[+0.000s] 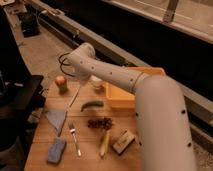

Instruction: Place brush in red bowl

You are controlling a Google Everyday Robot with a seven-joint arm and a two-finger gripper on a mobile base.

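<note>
The robot's big white arm (150, 110) reached in from the right over the wooden desk (87, 160), w/ its wrist bent down near the far-left part. The tool (83, 84) sat just under that wrist, mostly hidden by the arm. It was closed tight and looked to be pinching the top end of the long slim white-handled brush (75, 96). The brush hung slanted, upper end at the tool, lower end down & to the left, near the top of a grey triangular cloth (56, 119). I couldn't tell if its lower tip touched the wood. The small round orange-red bowl (61, 82) stood near the far-left corner of the desk, just left of the brush's upper part but apart from it, so the brush wasn't in the bowl. A small pale cup-like thing (96, 82) stood right of the tool, beside the large rectangular yellow tub (120, 95), which the arm partly covered. In front of the tub lay a small green elongated veg (92, 105). Nearer lay a dark clump like grapes (100, 122), a small metal fork (75, 137), a blue sponge (56, 150), a yellow banana-like piece (104, 143) & a short dark block w/ pale top (123, 141). A black cable loop (64, 62) stuck out left of the wrist.
</note>
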